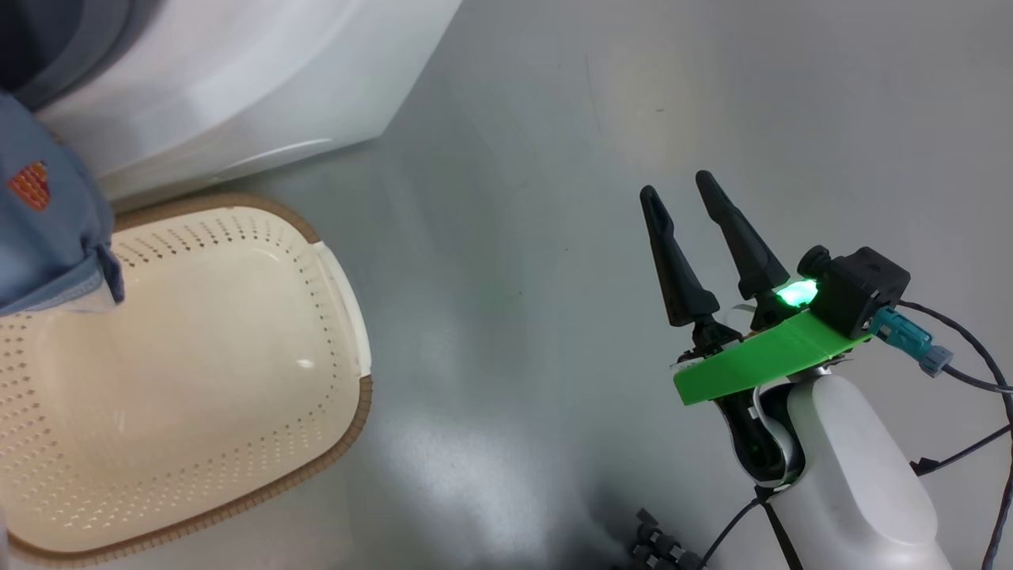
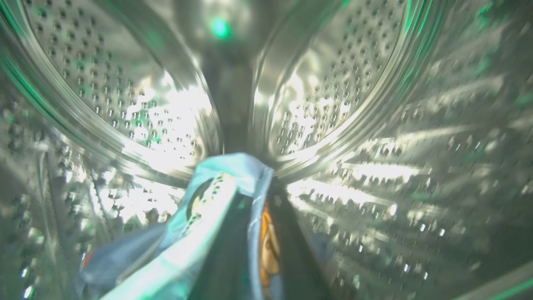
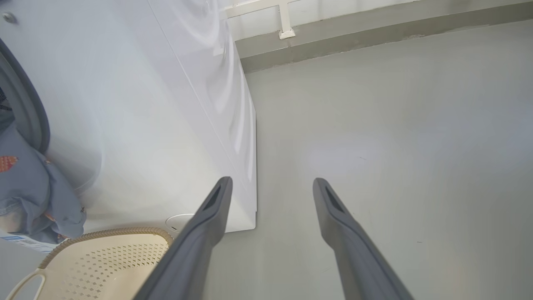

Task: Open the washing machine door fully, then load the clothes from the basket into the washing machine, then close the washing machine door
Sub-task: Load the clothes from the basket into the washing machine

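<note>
**Item: the clothes (image 2: 216, 183).** Blue printed fabric.
- Location: inside the washing machine (image 1: 237, 87), deep in its steel drum (image 2: 333, 83).
- Held by: the left gripper (image 2: 260, 191). Its jaws stand narrow, with a fold and an orange patch of cloth pinched between them.
- Reason for the hold: judged to be carrying the garment far enough inside the machine that it drops within the drum and not at the mouth.
- Lie: the held fabric runs lengthwise along the fingers. Its leading end is bunched at the tips and points toward the back wall of the drum. Its slack trails back toward the machine's opening.
- Further blue cloth hangs from the machine's opening down its front. Whether it is the same piece cannot be told. It would probably need tucking in before the door can shut.

**Item: the basket (image 1: 348, 443).**
- Location: on the floor just in front of the machine, below the hanging cloth.
- Its cream bottom shows bare.

**Item: the right gripper (image 1: 677, 186).**
- Location: well off to the machine's side, over the grey floor (image 1: 554, 119).
- Fingers spread wide and holding nothing. Judged to be parked clear of the loading path.
</note>
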